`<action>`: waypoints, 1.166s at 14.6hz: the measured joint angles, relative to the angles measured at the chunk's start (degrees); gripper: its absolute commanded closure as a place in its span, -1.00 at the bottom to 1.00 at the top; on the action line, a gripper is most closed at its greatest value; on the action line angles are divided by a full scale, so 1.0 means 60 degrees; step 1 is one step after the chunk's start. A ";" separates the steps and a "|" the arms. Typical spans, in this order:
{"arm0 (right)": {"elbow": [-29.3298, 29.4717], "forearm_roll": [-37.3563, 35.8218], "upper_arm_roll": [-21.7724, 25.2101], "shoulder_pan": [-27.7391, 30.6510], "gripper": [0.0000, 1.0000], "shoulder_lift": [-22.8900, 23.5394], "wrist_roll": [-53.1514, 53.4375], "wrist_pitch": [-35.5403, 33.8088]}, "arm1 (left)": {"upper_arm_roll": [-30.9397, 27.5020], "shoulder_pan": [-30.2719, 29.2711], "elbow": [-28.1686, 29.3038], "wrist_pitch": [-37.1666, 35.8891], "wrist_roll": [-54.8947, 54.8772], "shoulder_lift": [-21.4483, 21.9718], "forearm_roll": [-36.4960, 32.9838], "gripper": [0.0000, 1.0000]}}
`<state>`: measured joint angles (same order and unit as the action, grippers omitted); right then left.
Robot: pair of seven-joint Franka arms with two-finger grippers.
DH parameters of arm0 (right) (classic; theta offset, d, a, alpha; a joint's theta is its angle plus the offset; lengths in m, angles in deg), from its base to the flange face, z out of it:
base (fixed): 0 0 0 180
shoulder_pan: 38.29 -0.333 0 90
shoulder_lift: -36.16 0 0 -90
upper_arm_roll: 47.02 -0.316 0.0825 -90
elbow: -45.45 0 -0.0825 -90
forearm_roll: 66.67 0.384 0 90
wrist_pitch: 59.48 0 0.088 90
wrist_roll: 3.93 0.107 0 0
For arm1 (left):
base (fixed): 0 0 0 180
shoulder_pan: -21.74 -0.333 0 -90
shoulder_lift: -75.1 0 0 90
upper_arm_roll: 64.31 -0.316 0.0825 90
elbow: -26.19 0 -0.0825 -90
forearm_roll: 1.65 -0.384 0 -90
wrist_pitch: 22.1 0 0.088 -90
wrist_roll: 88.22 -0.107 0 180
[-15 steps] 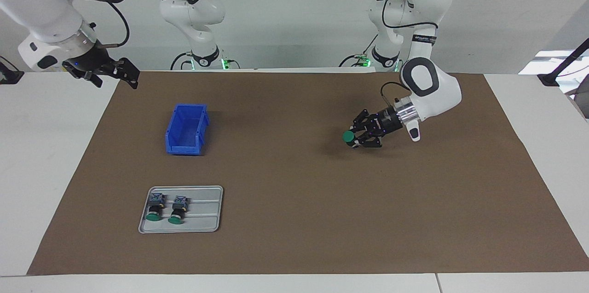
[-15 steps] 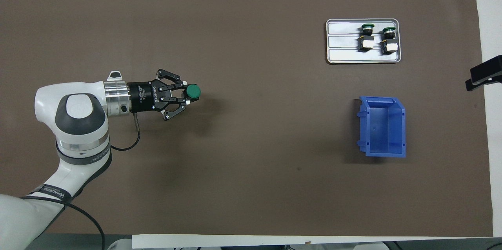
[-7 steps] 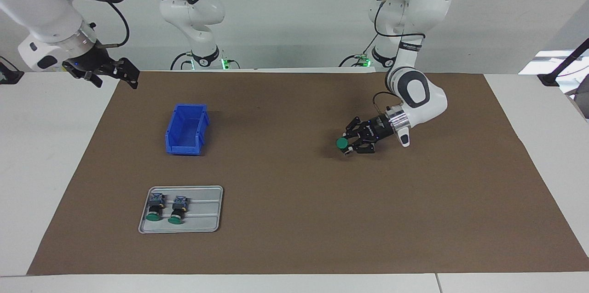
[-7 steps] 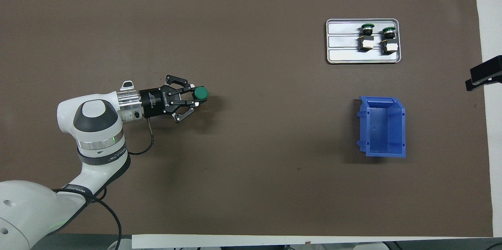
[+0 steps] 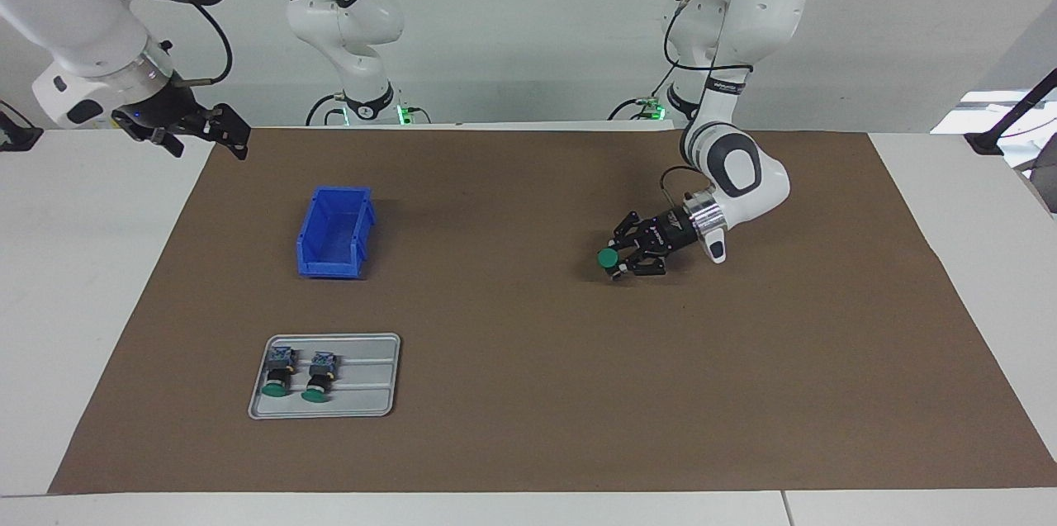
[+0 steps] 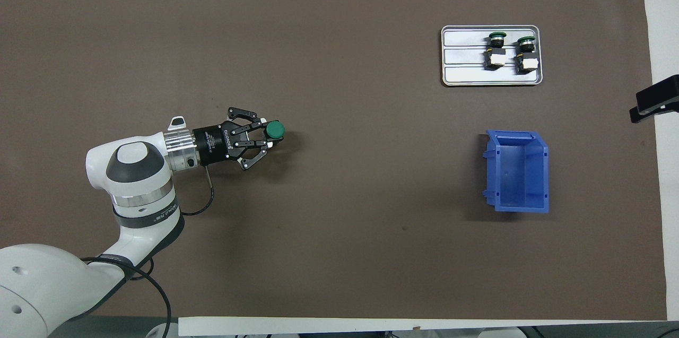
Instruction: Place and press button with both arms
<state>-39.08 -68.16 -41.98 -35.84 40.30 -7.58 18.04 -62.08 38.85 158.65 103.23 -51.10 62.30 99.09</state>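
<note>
Three green buttons in all. One button (image 5: pixel 609 259) clamped between fingertips of left gripper (image 5: pixel 621 260), low over bare brown mat (image 5: pixel 528 427) toward left arm's end; contact with mat not resolvable, possibly just clear. Cap (image 6: pixel 275 129) facing up toward the camera in overhead view, barrel hidden by fingers there. Two others (image 6: pixel 496 50) (image 6: pixel 526 54) lying side by side in grey tray (image 6: pixel 467 77), caps toward 12 o'clock in overhead view. Blue bin (image 5: pixel 334 230) nearer robots than tray, well apart from held button. Right gripper (image 5: pixel 216 130) waiting, jaws wide and holding nothing, at mat's edge at right arm's end; facing view shows wrist and arm, overhead only black tips (image 6: pixel 655 98) at 3 o'clock.
</note>
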 measured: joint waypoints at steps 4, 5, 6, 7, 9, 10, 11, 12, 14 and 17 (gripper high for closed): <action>0.0000 0.0000 0.0000 0.0000 -0.97 0.0000 0.0000 0.0000 | 0.0011 0.0247 0.0017 -0.0018 -0.0035 -0.0028 0.0505 0.81; 0.0000 0.0000 0.0000 0.0000 -0.97 0.0000 0.0000 0.0000 | 0.0011 0.0263 0.0023 -0.0020 -0.0037 -0.0033 0.0516 0.81; 0.0000 0.0000 0.0000 0.0000 -0.97 0.0000 0.0000 0.0000 | 0.0009 0.0262 0.0027 -0.0021 -0.0040 -0.0036 0.0520 0.81; 0.0000 0.0000 0.0000 0.0000 -0.97 0.0000 0.0000 0.0000 | 0.0009 0.0266 0.0033 -0.0021 -0.0043 -0.0046 0.0577 0.81; 0.0000 0.0000 0.0000 0.0000 -0.97 0.0000 0.0000 0.0000 | 0.0010 0.0343 0.0052 -0.0022 -0.0192 -0.0134 0.0837 0.80; 0.0000 0.0000 0.0000 0.0000 -0.97 0.0000 0.0000 0.0000 | 0.0015 0.0378 0.0076 -0.0031 -0.0299 -0.0185 0.0911 0.77; 0.0000 0.0000 0.0000 0.0000 -0.97 0.0000 0.0000 0.0000 | 0.0015 0.0381 0.0085 -0.0073 -0.0392 -0.0202 0.0976 0.63; 0.0000 0.0000 0.0000 0.0000 -0.97 0.0000 0.0000 0.0000 | 0.0013 0.0381 0.0089 -0.0080 -0.0425 -0.0202 0.0989 0.56; 0.0000 0.0000 0.0000 0.0000 -0.97 0.0000 0.0000 0.0000 | 0.0000 0.0376 0.0104 -0.0124 -0.0462 -0.0202 0.0997 0.27; 0.0000 0.0000 0.0000 0.0000 -0.97 0.0000 0.0000 0.0000 | -0.0015 0.0365 0.0154 -0.0165 -0.0498 -0.0204 0.0998 -0.09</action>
<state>-39.08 -68.16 -41.98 -35.84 40.30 -7.58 18.04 -62.17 41.04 159.57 102.23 -54.09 61.08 105.08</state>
